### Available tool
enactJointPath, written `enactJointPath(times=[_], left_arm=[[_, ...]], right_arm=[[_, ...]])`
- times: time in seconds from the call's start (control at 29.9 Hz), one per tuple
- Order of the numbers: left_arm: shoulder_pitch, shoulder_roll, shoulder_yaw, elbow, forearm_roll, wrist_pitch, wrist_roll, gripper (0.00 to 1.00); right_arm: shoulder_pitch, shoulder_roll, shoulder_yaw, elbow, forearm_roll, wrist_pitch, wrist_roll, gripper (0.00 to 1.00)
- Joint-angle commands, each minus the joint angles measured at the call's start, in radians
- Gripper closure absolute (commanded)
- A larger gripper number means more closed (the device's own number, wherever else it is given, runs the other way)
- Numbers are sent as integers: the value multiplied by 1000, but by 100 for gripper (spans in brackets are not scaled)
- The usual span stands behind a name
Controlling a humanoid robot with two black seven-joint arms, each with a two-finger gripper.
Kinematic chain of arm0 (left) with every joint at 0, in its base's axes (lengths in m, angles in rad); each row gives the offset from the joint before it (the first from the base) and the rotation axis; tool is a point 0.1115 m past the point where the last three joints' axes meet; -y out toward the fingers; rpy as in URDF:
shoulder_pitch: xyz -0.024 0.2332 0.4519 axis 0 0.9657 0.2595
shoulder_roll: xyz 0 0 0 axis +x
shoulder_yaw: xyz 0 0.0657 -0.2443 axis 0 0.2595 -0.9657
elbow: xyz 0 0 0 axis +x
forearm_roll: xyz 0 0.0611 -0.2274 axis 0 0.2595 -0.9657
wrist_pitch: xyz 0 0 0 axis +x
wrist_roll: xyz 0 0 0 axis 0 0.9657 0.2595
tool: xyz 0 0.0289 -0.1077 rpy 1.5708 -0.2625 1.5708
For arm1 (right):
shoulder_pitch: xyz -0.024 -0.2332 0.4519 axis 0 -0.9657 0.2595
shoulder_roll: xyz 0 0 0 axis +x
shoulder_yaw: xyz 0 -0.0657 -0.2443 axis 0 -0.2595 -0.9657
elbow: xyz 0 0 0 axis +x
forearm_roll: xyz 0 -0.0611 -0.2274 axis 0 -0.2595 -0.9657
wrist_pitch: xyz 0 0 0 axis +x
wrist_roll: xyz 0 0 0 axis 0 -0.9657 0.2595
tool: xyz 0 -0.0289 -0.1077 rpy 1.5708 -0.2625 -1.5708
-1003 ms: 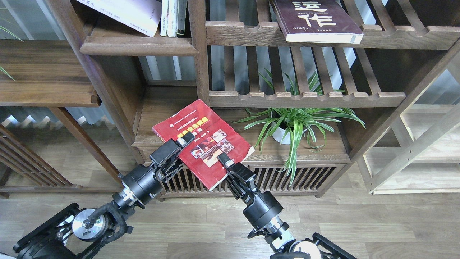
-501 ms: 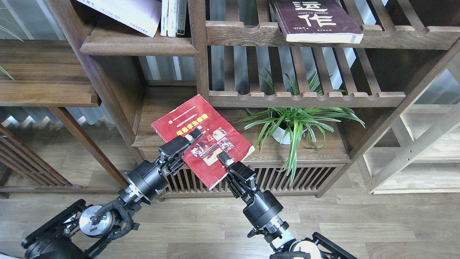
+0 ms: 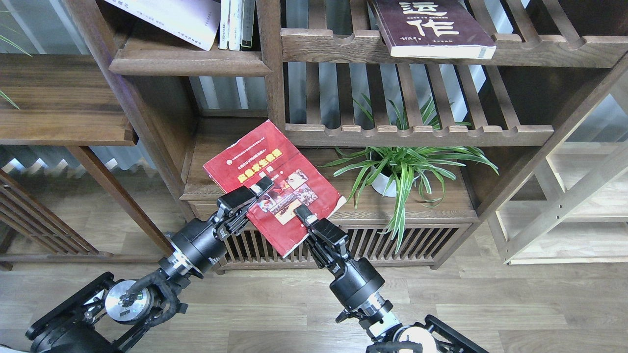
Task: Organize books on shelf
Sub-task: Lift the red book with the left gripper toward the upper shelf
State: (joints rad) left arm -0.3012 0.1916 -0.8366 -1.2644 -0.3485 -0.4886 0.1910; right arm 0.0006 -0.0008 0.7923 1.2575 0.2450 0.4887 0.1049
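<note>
Red book (image 3: pixel 274 184) hangs tilted over the front edge of the low shelf (image 3: pixel 206 193), clamped by your left claw (image 3: pixel 252 190) and right claw (image 3: pixel 300 214), so uneven pushing could twist it loose.

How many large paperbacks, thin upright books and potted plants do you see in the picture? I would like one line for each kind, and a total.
Large paperbacks: 3 (red book, maroon book, white book)
Thin upright books: 3
Potted plants: 1
Total: 7
</note>
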Motion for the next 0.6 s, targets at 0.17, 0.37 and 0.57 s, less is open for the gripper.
enactJointPath(times=[0.17,0.37,0.57], left_arm=[[5,3,4,-4,2,0,4,97],[5,37,1,-9,2,0,4,97],[1,155,-10,-59,95,0,5,98]], right_arm=[[1,1,1,0,0,0,1,31],[4,1,5,-1,0,0,-1,22],[9,1,53,-35,4,0,1,13]])
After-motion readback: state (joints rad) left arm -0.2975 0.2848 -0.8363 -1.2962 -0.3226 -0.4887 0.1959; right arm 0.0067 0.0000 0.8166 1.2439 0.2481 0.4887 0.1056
